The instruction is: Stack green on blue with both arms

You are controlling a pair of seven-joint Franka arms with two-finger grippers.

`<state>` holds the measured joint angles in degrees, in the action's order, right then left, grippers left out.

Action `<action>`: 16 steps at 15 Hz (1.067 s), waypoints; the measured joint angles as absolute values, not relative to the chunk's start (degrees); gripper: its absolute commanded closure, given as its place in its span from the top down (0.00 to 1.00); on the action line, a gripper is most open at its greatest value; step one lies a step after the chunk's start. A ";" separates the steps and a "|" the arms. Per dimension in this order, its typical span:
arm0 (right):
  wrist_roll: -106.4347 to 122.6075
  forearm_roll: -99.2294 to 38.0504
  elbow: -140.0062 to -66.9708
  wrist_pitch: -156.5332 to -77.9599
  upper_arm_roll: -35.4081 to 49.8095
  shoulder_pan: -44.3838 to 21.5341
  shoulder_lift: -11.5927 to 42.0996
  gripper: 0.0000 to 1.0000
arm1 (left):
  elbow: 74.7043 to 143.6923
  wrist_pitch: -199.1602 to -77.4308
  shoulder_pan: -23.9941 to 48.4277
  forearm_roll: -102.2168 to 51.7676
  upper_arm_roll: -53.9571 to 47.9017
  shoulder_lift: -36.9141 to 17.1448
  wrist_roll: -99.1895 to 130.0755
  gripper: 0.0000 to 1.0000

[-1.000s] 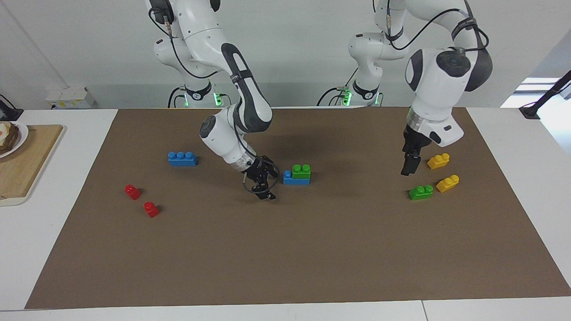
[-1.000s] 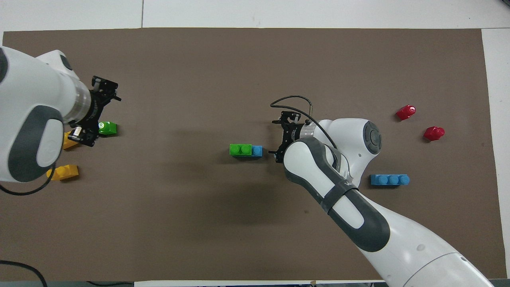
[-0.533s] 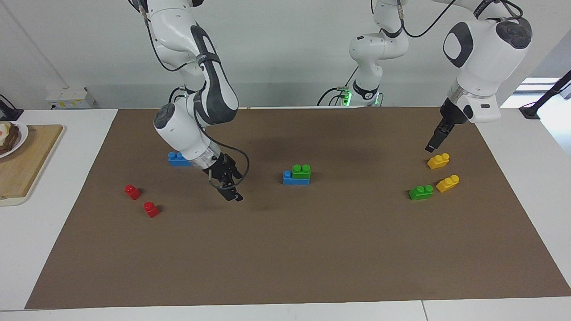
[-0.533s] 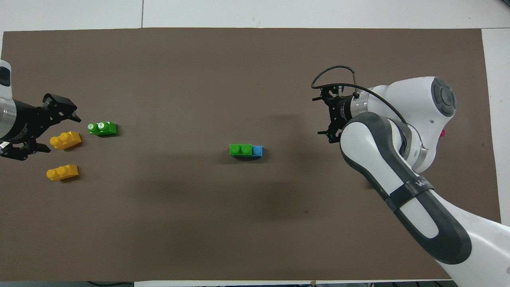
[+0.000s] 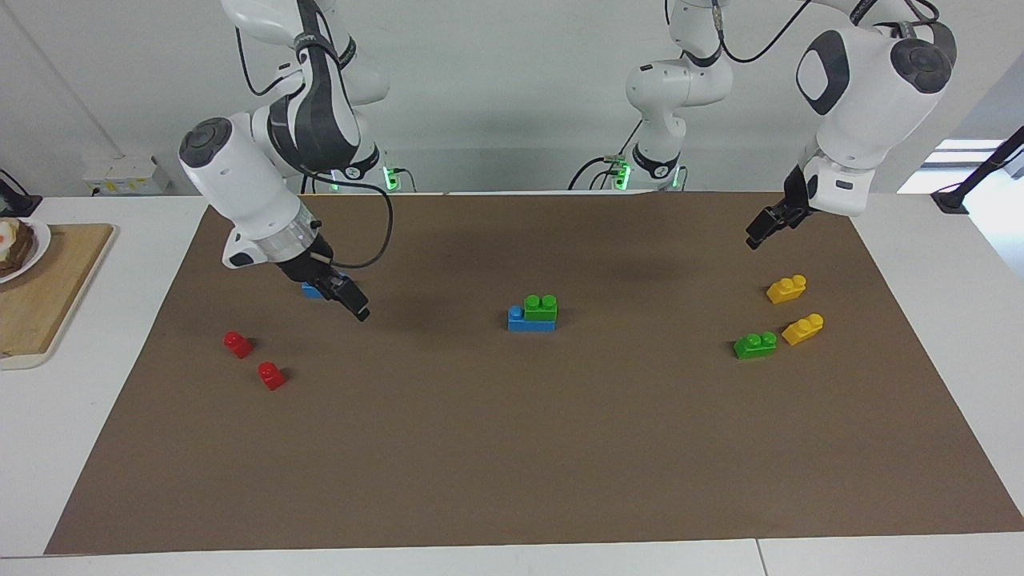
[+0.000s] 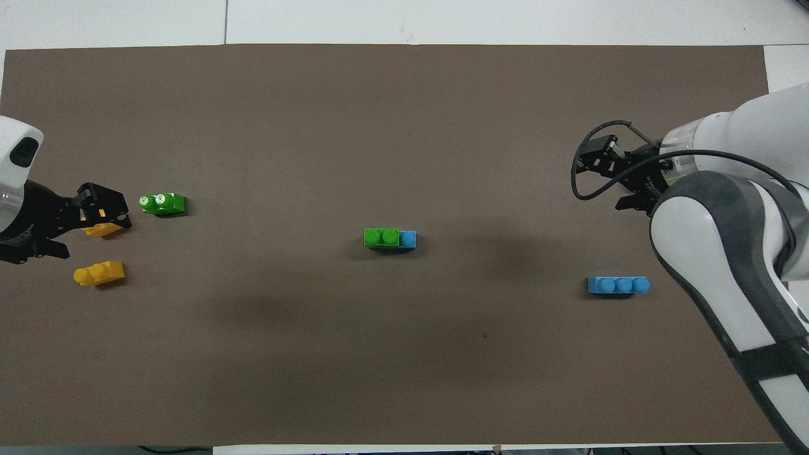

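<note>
A green brick (image 5: 541,306) (image 6: 382,237) sits on a blue brick (image 5: 528,322) (image 6: 409,239) in the middle of the mat, one blue stud left bare. A second green brick (image 5: 755,345) (image 6: 163,203) lies loose toward the left arm's end. A second blue brick (image 6: 618,285) (image 5: 314,290) lies toward the right arm's end, half hidden in the facing view by my right gripper (image 5: 356,304) (image 6: 607,180). That gripper hangs open and empty over the mat beside it. My left gripper (image 5: 758,232) (image 6: 79,229) is raised, open and empty, over the yellow bricks.
Two yellow bricks (image 5: 786,289) (image 5: 803,329) lie next to the loose green one. Two red bricks (image 5: 238,343) (image 5: 271,375) lie at the right arm's end of the brown mat (image 5: 512,448). A wooden board (image 5: 48,288) with a plate (image 5: 36,240) sits off the mat there.
My right gripper has pulled away from the stacked pair toward the right arm's end and risen. My left gripper has risen a little and shifted above the loose green and yellow bricks. No brick has moved.
</note>
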<state>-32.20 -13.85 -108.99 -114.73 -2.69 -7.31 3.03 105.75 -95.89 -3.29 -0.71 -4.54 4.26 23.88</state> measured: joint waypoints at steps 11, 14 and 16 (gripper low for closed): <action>-5.99 -2.60 -105.62 -95.66 -2.21 -6.41 -13.07 1.00 | 96.92 -91.22 -1.56 -0.72 -2.18 2.12 10.92 1.00; -0.92 -2.40 -103.41 -95.28 -3.05 -4.46 -9.50 1.00 | 96.75 -90.75 -1.18 -0.71 -2.30 1.94 9.26 1.00; -0.26 -2.40 -101.18 -94.04 -3.35 -3.06 -6.71 1.00 | 96.21 -90.75 -1.18 -0.71 -2.26 1.92 8.10 1.00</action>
